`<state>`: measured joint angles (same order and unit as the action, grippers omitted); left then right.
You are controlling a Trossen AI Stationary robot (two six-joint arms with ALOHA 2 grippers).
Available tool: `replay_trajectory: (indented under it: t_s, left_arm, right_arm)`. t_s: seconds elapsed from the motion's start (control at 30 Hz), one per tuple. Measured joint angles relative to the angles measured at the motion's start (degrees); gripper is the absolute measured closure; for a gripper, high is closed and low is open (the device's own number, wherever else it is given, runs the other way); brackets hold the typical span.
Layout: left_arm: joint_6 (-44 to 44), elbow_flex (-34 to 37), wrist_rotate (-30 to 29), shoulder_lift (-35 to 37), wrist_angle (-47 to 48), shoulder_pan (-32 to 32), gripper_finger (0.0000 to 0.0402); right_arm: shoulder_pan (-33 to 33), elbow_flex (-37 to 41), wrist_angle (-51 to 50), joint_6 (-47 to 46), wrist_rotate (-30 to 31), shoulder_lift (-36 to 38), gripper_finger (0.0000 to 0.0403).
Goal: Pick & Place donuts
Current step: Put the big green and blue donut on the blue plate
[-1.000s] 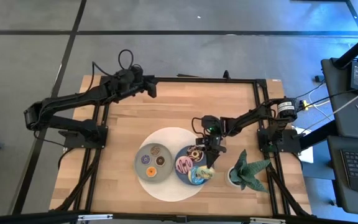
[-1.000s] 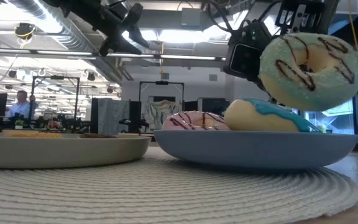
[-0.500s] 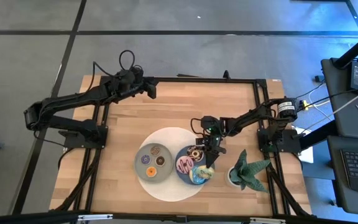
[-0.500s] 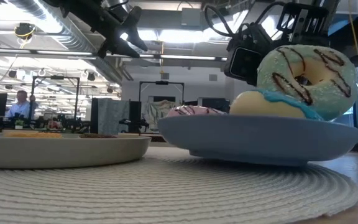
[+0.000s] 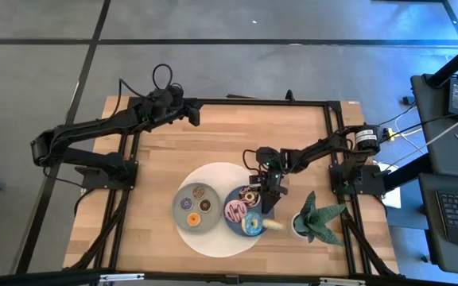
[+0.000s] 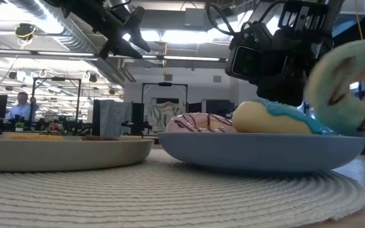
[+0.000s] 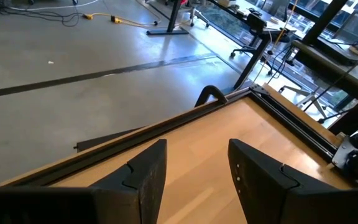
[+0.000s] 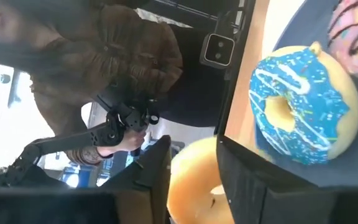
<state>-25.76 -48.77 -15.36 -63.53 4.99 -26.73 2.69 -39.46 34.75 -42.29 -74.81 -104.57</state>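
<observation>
A blue plate (image 5: 230,222) on the round white mat (image 5: 217,242) holds a chocolate donut (image 5: 249,195), a pink donut (image 5: 235,210) and a blue-iced donut (image 8: 303,112). The yellow-green donut (image 6: 353,88) shows blurred and tilted at the plate's right rim, just below and beside my right gripper (image 5: 268,210). That gripper is open, fingers pointing nearly sideways, with the donut's pale underside (image 8: 194,180) showing beyond them. Small donuts lie on the grey plate (image 5: 177,214). My left gripper (image 7: 191,174) hangs open above the table's far left part. My right gripper's fingers (image 8: 241,168) stand above and to one side of the yellow-green donut. I cannot tell whether they touch it. In the low view the donut shows tilted and blurred off to the gripper's side, over the blue plate's rim.
A potted spiky plant (image 5: 316,216) stands right of the blue plate, close to the yellow-green donut. Black frame rails (image 5: 261,102) run along the table's edges. Bare wood (image 5: 237,135) lies across the far half. A person shows beyond the table in the right wrist view.
My right gripper has opened and let go of the yellow-green donut. The donut, held up above the blue plate's right side a second ago, has dropped and tipped toward the plate's right rim and the plant.
</observation>
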Motion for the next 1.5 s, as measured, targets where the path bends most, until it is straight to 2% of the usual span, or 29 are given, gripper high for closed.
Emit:
replay_trajectory:
  t_s: [0.27, 0.47, 0.7, 1.13, 1.3, 1.4, 1.5]
  left_arm:
    - [1.63, 0.0, -0.03, 0.0, 0.0, 0.0, 0.0233]
    - [3.56, 0.0, -0.01, 0.0, 0.89, -0.01, 0.0235]
    - [3.49, 0.0, -0.03, 0.0, 4.46, 0.0, 0.0235]
    - [1.43, 0.0, 0.03, 0.0, 7.32, 0.0, 0.0234]
    - [2.24, 0.0, 0.87, 0.0, 7.32, 0.12, 0.0234]
    - [6.89, 0.0, 3.38, 0.0, 7.21, 1.05, 0.0235]
    - [8.82, 0.0, 4.9, 0.0, 7.17, 2.71, 0.0233]
  right_arm:
    - [2.1, -0.01, 0.18, -2.42, 0.21, 0.28, 0.0258]
    - [5.04, -0.02, 0.09, -2.34, 4.68, 3.65, 0.0257]
    - [5.89, -0.04, -0.62, -0.91, 13.34, 5.33, 0.0257]
    - [8.37, -0.04, -0.56, 2.52, 14.74, 6.04, 0.0257]
    - [9.26, -0.05, -1.31, 8.38, 21.18, 11.43, 0.0257]
    - [9.21, -1.92, -10.98, 15.05, 27.19, 16.41, 0.0257]
    - [8.23, -8.11, -32.21, 25.78, 35.76, 20.16, 0.0257]
